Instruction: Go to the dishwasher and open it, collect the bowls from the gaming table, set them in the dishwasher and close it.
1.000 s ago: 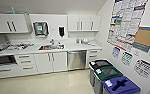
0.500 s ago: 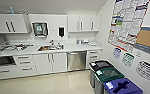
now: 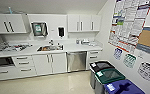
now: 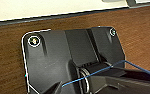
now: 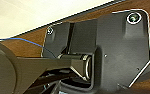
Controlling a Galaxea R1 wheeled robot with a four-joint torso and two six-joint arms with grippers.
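Dishwasher closed under the counter. Recycling bins crowd the right; a wide approach risks clipping them. Tool state: cannot tell, either arm.

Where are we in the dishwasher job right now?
Early. Nothing looks done yet: the dishwasher, under the counter to the right of the sink, has its steel door shut. In hand: the head view faces the kitchenette from across the floor, so the robot has the unit in sight but is not at it. Left: opening it, collecting the bowls, loading, closing.
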